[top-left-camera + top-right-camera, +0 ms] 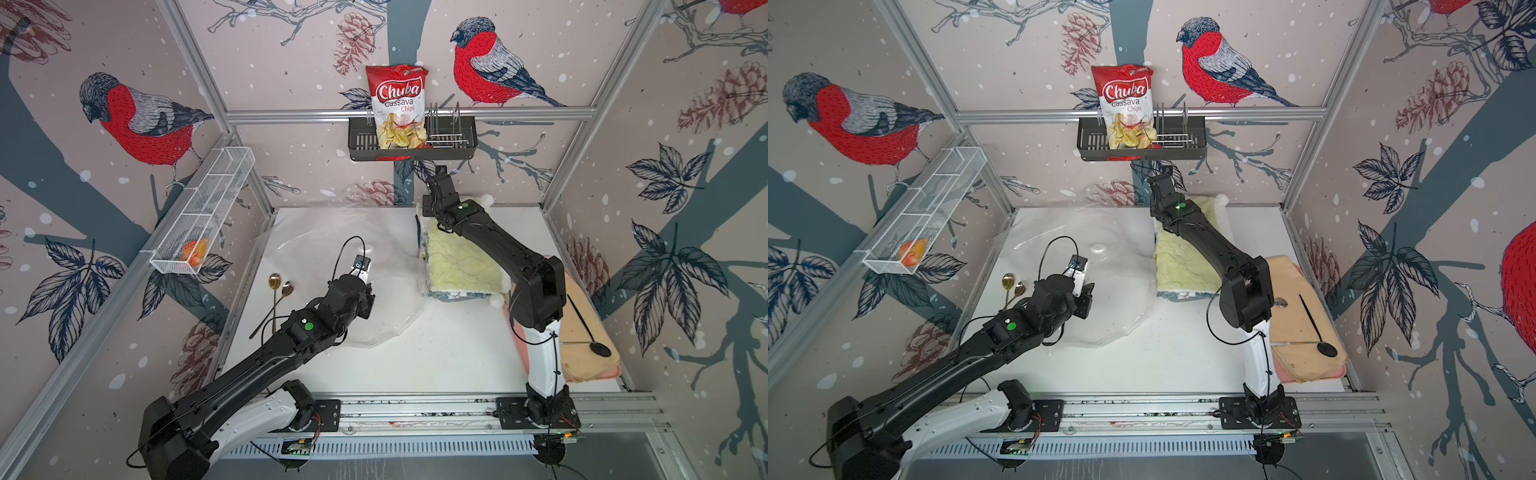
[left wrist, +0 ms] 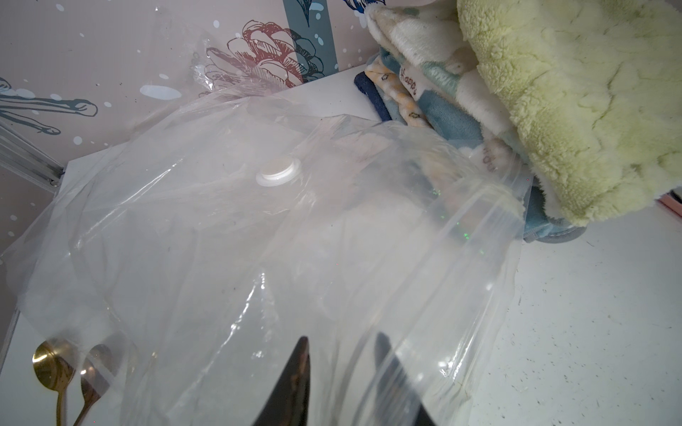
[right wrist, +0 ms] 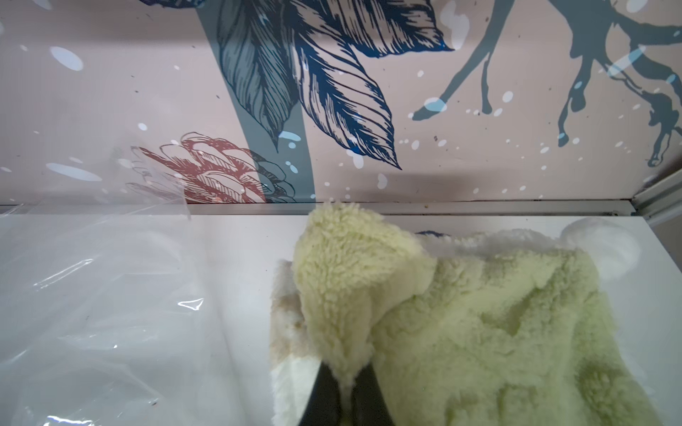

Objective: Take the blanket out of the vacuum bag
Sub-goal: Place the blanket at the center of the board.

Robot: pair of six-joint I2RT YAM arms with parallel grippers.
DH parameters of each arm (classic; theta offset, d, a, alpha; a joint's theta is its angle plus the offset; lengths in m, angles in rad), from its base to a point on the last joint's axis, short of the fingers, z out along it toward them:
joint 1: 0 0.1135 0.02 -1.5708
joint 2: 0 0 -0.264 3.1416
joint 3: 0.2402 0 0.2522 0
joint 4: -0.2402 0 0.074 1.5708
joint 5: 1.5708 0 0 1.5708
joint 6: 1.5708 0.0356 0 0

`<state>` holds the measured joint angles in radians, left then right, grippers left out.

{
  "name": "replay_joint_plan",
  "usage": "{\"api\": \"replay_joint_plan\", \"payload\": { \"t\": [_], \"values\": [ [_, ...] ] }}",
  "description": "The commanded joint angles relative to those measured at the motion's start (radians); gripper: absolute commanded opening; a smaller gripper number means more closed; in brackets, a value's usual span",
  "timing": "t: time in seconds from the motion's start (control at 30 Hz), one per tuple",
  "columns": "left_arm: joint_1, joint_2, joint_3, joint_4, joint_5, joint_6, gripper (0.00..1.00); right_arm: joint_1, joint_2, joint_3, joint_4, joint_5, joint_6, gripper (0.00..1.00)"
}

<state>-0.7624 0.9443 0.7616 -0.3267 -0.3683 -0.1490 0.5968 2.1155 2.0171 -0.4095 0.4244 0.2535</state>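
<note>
The vacuum bag (image 1: 332, 249) (image 1: 1067, 232) lies crinkled and clear over the left half of the table, its round white valve cap (image 2: 277, 172) facing up. The pale yellow fleece blanket (image 1: 461, 257) (image 1: 1183, 262) (image 2: 572, 110) sits folded just outside the bag's mouth. My left gripper (image 2: 341, 337) (image 1: 360, 266) is part open around the bag's zip-seal edge, with one finger behind the plastic. My right gripper (image 3: 348, 369) is shut on a raised fold of the blanket (image 3: 479, 332) at its far end by the back wall. In both top views the wrist hides its fingers.
Two gold spoons (image 1: 276, 291) (image 2: 51, 365) lie left of the bag. A peach board (image 1: 582, 324) with a black ladle (image 1: 598, 349) lies by the right wall. A white wire basket (image 1: 203, 212) hangs on the left wall. A black shelf (image 1: 411, 145) holds a chips bag (image 1: 399, 104).
</note>
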Motion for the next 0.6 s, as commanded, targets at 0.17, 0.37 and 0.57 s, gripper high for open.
{"api": "replay_joint_plan", "payload": {
  "t": [0.17,0.37,0.57],
  "values": [
    [0.001,-0.006,0.004,0.021,-0.003,0.012,0.29,-0.009,0.086,0.067,0.031,-0.030,-0.029,0.14],
    [0.002,-0.003,0.004,0.022,-0.001,0.012,0.29,-0.025,0.114,0.106,0.010,-0.168,-0.012,0.37],
    [0.002,-0.002,0.002,0.022,-0.015,0.012,0.33,-0.066,0.039,0.110,-0.047,-0.300,0.041,0.64]
  ]
}}
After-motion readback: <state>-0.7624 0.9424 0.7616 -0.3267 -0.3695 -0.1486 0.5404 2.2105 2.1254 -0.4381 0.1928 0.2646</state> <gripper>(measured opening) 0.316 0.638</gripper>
